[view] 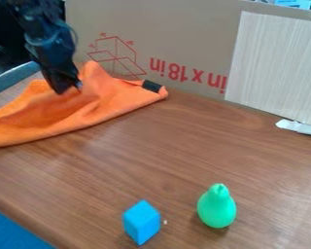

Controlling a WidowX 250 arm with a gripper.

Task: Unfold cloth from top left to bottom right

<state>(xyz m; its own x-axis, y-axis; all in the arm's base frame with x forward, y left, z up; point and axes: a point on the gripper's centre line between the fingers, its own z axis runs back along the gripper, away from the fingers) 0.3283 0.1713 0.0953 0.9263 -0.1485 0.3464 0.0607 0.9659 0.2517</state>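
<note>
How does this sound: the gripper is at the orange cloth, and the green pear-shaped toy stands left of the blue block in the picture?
The side is wrong: in the camera view, the green pear-shaped toy stands right of the blue block. The gripper is at the orange cloth.

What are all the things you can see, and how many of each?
cloth: one, orange, bunched, upper left
patch: one, black, cloth's right end
pear-shaped toy: one, green, lower right
block: one, blue, left of toy
table: one, brown, underneath
cardboard: one, tan, back
panel: one, pale, against cardboard
strip: one, white, right edge
surface: one, blue, bottom-left corner
rail: one, grey-blue, left edge
arm: one, black, upper left
gripper: one, black, at the cloth
</note>
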